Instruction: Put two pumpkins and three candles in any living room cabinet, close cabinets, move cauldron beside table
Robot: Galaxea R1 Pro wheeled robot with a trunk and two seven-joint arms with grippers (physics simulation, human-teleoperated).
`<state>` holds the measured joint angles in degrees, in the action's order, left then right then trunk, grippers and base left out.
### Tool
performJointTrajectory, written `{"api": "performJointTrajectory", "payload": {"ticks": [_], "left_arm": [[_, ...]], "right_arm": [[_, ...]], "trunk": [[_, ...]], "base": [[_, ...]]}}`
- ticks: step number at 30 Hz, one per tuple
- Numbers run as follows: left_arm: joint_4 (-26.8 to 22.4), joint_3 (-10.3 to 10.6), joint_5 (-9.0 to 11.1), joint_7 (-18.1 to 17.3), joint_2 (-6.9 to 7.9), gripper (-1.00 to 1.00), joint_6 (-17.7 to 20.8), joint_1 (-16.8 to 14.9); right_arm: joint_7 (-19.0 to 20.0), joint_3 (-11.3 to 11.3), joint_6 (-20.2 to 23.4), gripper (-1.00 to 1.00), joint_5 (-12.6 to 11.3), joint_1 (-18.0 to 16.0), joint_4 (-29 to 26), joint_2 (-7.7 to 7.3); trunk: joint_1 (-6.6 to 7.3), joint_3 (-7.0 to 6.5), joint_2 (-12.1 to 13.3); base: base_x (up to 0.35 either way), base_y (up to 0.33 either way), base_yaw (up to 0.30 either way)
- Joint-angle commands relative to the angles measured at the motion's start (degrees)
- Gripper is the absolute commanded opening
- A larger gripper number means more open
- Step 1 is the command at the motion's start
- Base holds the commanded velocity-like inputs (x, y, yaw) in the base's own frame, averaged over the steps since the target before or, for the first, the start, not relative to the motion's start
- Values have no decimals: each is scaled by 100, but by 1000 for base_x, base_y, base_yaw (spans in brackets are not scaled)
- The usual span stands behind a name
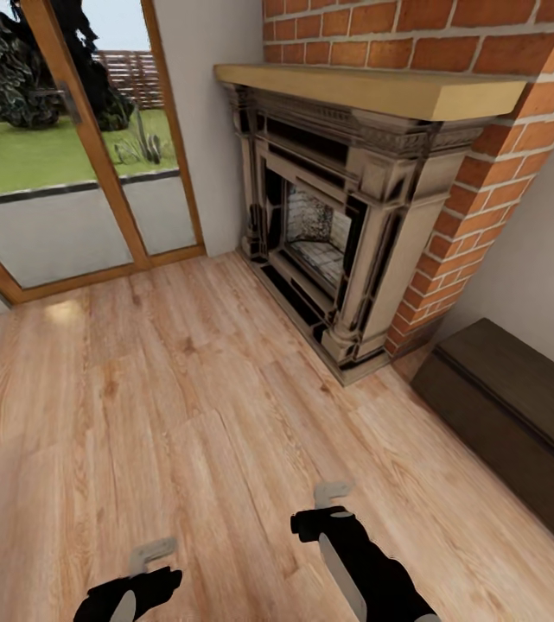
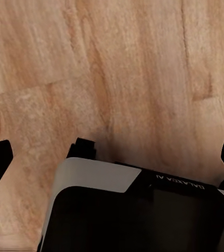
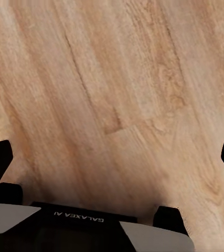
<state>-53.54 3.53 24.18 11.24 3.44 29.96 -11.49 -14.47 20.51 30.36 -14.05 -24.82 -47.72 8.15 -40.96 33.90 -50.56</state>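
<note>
While over floor (image 1: 181,406), end effectors (image 1: 154,553) empty.

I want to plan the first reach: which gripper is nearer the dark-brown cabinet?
The right gripper. It hangs over the wood floor, just inward of the cabinet at the head view's right edge. The left gripper sits farther across the floor, away from it.

Both arms hang low and forward, the left tool (image 1: 154,553) and the right tool (image 1: 332,495) each empty, fingers spread wide apart, the right arm reaching a little further ahead.
</note>
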Motion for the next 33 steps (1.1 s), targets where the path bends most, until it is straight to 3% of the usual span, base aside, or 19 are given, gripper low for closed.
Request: {"api": "performJointTrajectory", "payload": {"ticks": [1, 6, 16, 21, 26, 33], "left_arm": [[-6, 25, 60, 53, 8, 100, 14, -2], [-6, 25, 60, 53, 2, 100, 14, -2], [-35, 23, 85, -7, 9, 100, 10, -3], [-22, 25, 78, -10, 15, 100, -24, -3], [-9, 36, 73, 25, 16, 100, -141, -3], [-7, 37, 74, 35, 16, 100, -148, -3]], "right_arm": [[-55, 20, 20, 100, -59, -4, -8, -6], [-48, 22, 15, 100, -61, 0, -9, -13], [-47, 23, 14, 100, -55, 1, -9, -8], [-47, 50, 14, 100, -47, -3, -3, -24], [-55, 274, 11, 100, -98, 3, -8, -15], [-48, 271, 6, 100, -123, 3, -9, -18]], "trunk": [[24, -13, 37], [134, -102, 237], [134, -123, 237], [134, -125, 237], [134, -125, 237], [134, -125, 237]], "base": [[-224, 118, 10], [-155, 68, 6], [1, 8, 162], [243, 0, 48], [314, 0, 8], [327, 34, 1]]}}
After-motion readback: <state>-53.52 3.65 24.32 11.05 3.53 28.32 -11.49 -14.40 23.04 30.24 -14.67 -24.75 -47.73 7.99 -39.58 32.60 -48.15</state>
